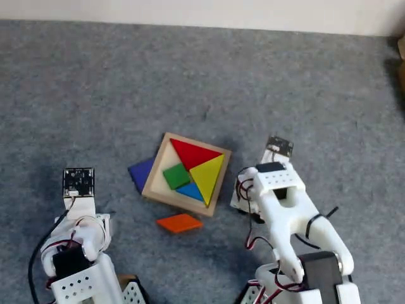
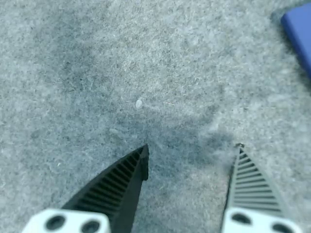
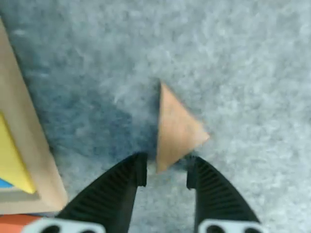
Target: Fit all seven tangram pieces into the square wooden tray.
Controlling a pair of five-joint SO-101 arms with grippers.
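The left fingers hang spread over bare counter, near a dark blue piece that touches the tray; whether it tucks under the rim is unclear. The tray holds four pieces, and an orange piece lies loose nearby. I'd judge three remain, counting the tan triangle, which the right fingers straddle, slightly apart.
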